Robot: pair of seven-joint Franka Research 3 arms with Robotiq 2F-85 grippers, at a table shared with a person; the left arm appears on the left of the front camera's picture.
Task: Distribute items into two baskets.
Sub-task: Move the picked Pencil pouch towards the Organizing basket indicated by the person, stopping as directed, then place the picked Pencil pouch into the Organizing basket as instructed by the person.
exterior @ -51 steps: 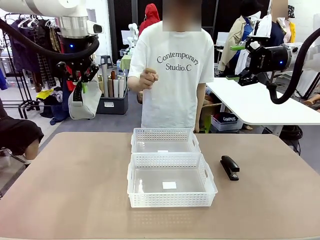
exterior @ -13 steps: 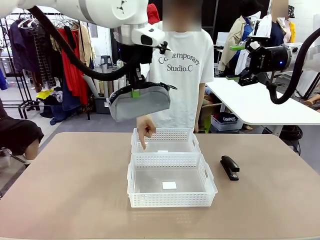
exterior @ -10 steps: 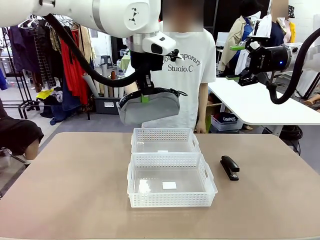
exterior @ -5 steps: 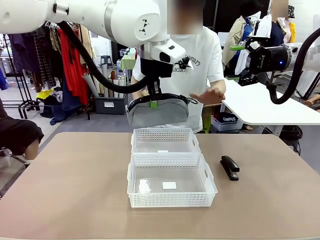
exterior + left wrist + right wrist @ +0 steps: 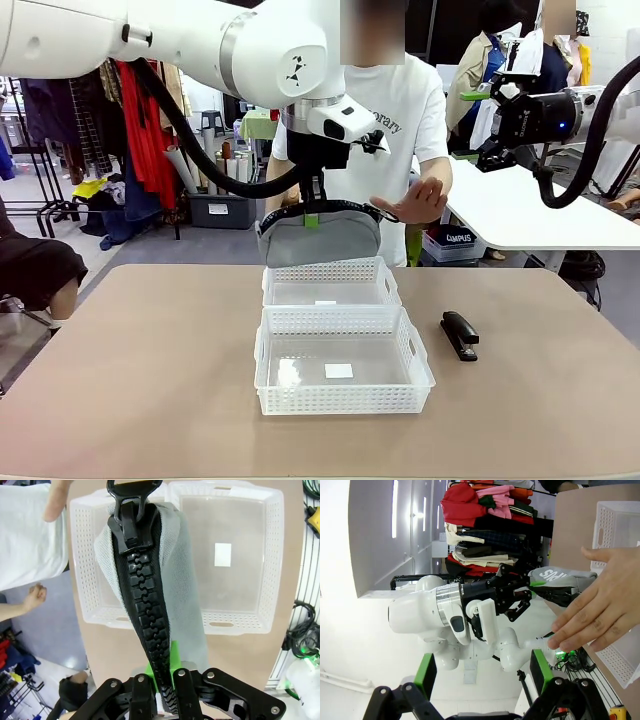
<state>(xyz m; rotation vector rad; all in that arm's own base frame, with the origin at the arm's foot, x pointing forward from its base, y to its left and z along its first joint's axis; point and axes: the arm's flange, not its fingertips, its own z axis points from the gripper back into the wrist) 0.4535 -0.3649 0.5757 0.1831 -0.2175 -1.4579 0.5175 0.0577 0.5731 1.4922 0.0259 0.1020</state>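
Matt grey woven cloth on the pouch (image 5: 192,610), faintly coarse in weave. Chunky black plastic teeth along its zipper (image 5: 145,630), with a dull sheen. Smooth white plastic, slightly translucent, in the nearer basket (image 5: 345,398) and the farther basket (image 5: 335,276), sides pierced in a fine lattice. Flat white paper-like label (image 5: 339,370) on the nearer floor. Black stapler (image 5: 459,334), smooth and slightly glossy. Table (image 5: 130,380) in matt beige, even and unpatterned. Glossy white shell on the left arm (image 5: 200,40). Matt green pads (image 5: 538,666) on the black right gripper (image 5: 482,660). Soft white cloth for the person's T-shirt (image 5: 410,110).
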